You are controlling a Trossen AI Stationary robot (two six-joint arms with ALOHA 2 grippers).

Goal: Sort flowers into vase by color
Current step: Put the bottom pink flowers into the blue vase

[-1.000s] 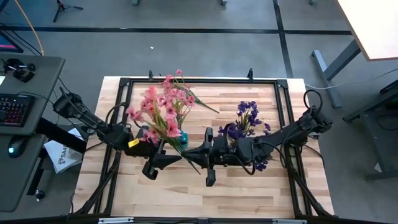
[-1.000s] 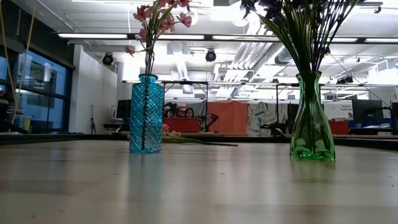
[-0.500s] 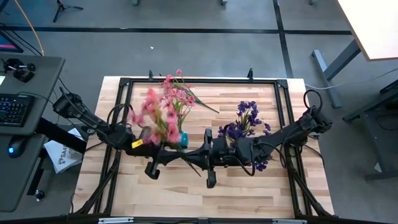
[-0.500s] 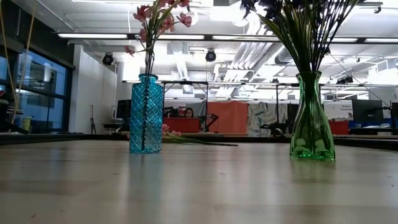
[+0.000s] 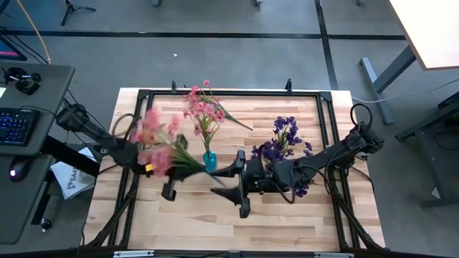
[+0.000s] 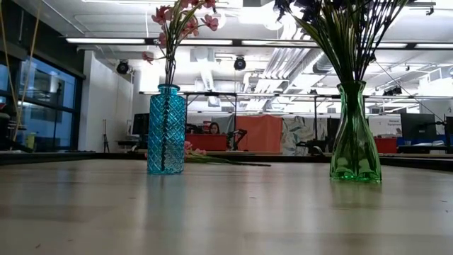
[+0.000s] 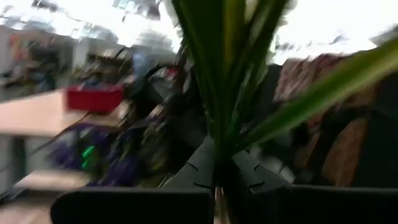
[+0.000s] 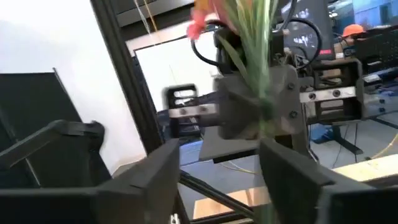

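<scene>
1. Pink flowers point(image 5: 156, 140) held above the tabletop point(image 5: 287, 222), just left of the blue vase point(image 5: 209, 159) in the high view; blossoms blurred, stems slanting toward the vase.
2. Left gripper point(image 7: 219, 180) closed on the green stems of that pink bunch, fingers point(image 7: 193, 169) pressed against them on both sides.
3. Blue vase already holding a smaller sprig of pink blossoms point(image 5: 203, 111), upright on the tabletop.
4. Right gripper point(image 5: 233, 184) just right of the blue vase, high over the tabletop, fingers spread wide with nothing between them; facing the left gripper in its own wrist view.
5. Green vase point(image 6: 354, 134) well right of the blue vase, filled with purple flowers point(image 5: 285, 140).
6. One more pink sprig point(image 6: 212, 159) lying flat on the tabletop behind the blue vase in the low view.
</scene>
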